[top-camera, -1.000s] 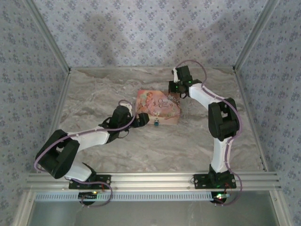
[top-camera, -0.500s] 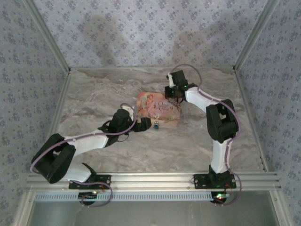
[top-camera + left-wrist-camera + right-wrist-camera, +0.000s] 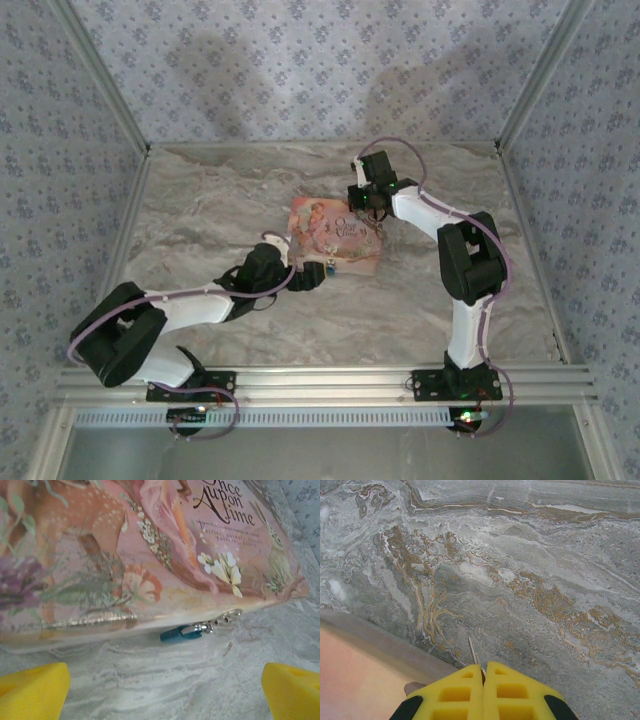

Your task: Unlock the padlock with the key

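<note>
- The unlocking has not begun, I judge: the padlock (image 3: 176,635) hangs from the clasp at the pink box's (image 3: 150,555) 6 o'clock edge, no key in it.
- My left pincer (image 3: 164,680) gapes wide and empty, the padlock at its 12 o'clock.
- My right pincer (image 3: 484,669) is clamped on a thin metal sliver, probably the key (image 3: 473,651), at the box's 2 o'clock.
- Blue body, shiny shackle; glossy illustrated lid; veined marble-look table (image 3: 545,580).

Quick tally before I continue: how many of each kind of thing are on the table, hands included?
pink box: 1
blue padlock: 1
key: 1
hands: 2, left hand and right hand
Total: 5
</note>
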Robot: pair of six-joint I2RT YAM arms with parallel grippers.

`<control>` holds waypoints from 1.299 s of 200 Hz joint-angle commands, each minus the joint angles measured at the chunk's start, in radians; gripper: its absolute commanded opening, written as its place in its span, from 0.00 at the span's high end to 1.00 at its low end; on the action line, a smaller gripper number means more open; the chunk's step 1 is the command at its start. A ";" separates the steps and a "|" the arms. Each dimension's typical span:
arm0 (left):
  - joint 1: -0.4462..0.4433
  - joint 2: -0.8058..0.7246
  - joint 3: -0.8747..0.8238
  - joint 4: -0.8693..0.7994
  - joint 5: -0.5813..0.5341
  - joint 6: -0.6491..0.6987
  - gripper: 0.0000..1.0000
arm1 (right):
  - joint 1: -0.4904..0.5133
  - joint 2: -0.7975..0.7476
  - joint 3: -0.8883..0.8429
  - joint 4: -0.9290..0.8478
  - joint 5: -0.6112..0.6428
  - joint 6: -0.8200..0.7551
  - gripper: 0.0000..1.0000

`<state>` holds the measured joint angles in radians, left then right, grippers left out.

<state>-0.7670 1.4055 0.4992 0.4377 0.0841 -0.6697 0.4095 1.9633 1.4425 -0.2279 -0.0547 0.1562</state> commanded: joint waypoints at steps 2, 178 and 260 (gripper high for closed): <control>0.004 0.045 0.039 0.077 -0.030 0.069 0.02 | 0.011 -0.011 0.023 -0.049 0.009 -0.012 1.00; -0.003 0.335 0.026 0.522 0.205 0.170 0.02 | 0.012 0.029 0.052 -0.048 0.005 -0.019 1.00; -0.019 0.440 0.155 0.532 0.383 0.248 0.08 | 0.022 0.040 0.038 -0.053 0.008 -0.026 1.00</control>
<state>-0.7773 1.8256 0.5983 0.9161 0.3679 -0.4717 0.4198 1.9682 1.4784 -0.2379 -0.0475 0.1463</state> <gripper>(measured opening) 0.929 0.064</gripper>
